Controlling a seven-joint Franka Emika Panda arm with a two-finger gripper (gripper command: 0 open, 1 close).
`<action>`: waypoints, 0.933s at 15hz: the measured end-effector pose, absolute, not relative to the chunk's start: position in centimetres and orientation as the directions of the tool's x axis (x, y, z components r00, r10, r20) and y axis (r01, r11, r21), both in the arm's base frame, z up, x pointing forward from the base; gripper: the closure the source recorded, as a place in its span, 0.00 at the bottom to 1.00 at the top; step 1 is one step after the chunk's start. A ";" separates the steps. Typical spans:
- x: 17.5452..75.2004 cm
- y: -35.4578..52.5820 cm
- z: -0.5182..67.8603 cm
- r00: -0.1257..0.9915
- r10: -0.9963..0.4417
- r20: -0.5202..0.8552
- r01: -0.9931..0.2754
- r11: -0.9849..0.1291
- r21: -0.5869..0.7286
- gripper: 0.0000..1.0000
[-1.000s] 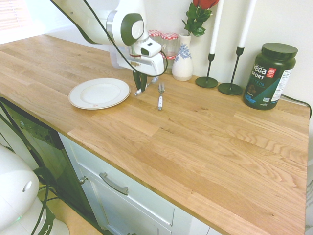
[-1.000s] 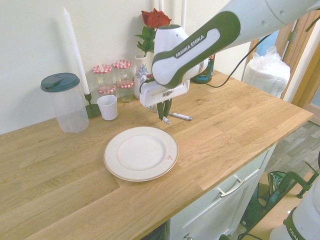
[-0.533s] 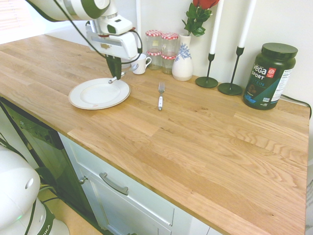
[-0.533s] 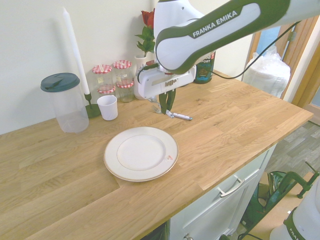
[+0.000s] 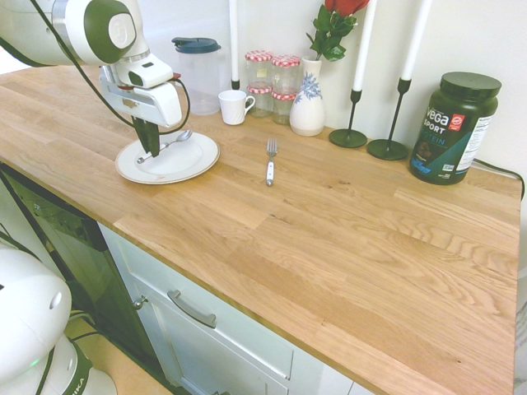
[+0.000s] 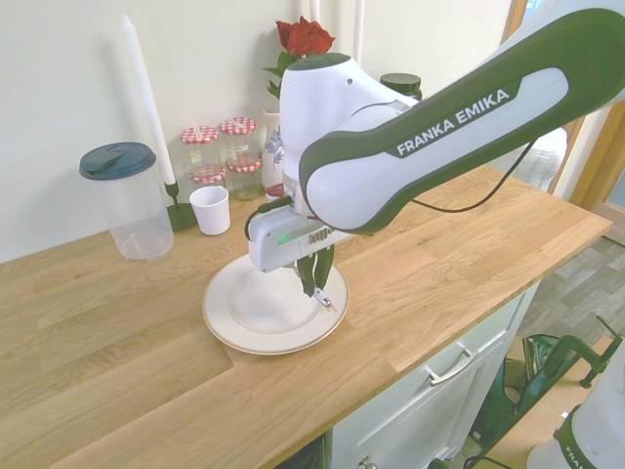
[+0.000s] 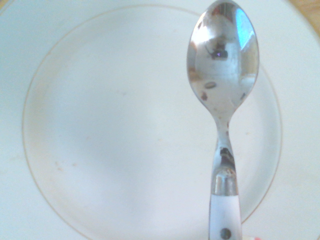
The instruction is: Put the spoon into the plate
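End effector (image 5: pixel 147 153) grips spoon (image 7: pixel 223 55) (rivet (image 7: pixel 226 233): wrist view only).

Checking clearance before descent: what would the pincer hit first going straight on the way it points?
Likely the plate: the pincer points down over it, gripping the spoon, which may touch first. The remaining gap is unclear.

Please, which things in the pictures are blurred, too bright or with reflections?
Wrist view: the plate is soft and washed out, the spoon sharper, its bowl mirroring bright patches and dark shapes. First exterior view: glare whitens the upper left corner. Second exterior view: the candle casts a faint shadow on the wall.
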State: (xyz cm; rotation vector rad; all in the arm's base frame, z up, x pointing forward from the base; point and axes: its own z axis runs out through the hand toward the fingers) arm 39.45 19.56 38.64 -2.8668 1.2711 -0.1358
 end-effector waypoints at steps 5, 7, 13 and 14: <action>39.0 20.7 36.4 0.678 -0.732 0.072 -0.731 -0.681 -0.039 1.00; 39.2 20.9 35.8 0.674 -0.735 0.072 -0.734 -0.678 -0.043 1.00; 39.5 21.7 34.5 0.677 -0.730 0.093 -0.730 -0.682 -0.038 0.00; 39.4 21.8 34.5 0.679 -0.728 0.097 -0.728 -0.684 -0.037 0.00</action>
